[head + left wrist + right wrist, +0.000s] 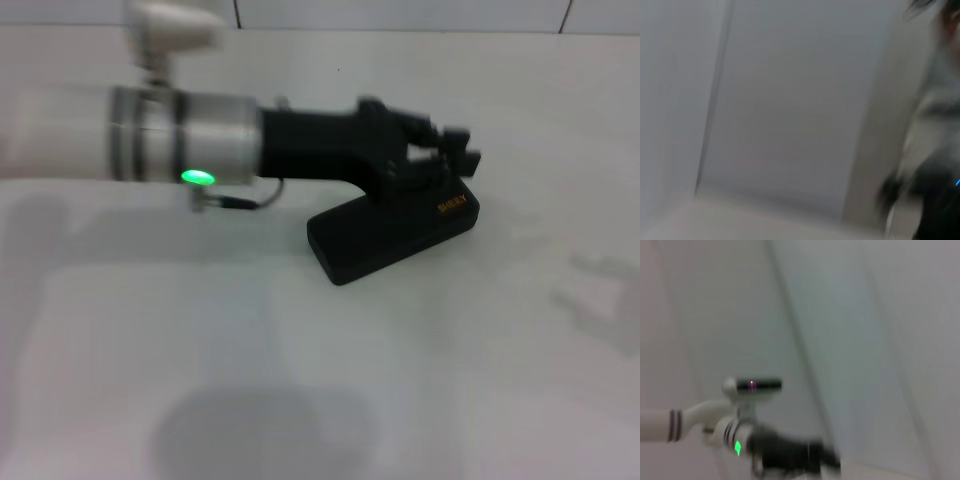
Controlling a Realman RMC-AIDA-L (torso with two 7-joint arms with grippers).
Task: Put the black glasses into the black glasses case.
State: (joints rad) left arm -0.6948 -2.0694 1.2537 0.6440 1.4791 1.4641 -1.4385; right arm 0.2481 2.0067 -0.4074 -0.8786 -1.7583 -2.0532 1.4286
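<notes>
The black glasses case lies on the white table right of centre. It looks closed, with orange-gold lettering near its far right end. My left gripper reaches in from the left and hangs over that far right end, well above it. The left arm and gripper also show far off in the right wrist view. The black glasses are not visible in any view. My right gripper is out of view. The left wrist view shows only blurred white surfaces and a dark shape.
A white tiled wall runs behind the table's far edge. The left arm's silver wrist with a green light spans the upper left. A cable hangs under the wrist.
</notes>
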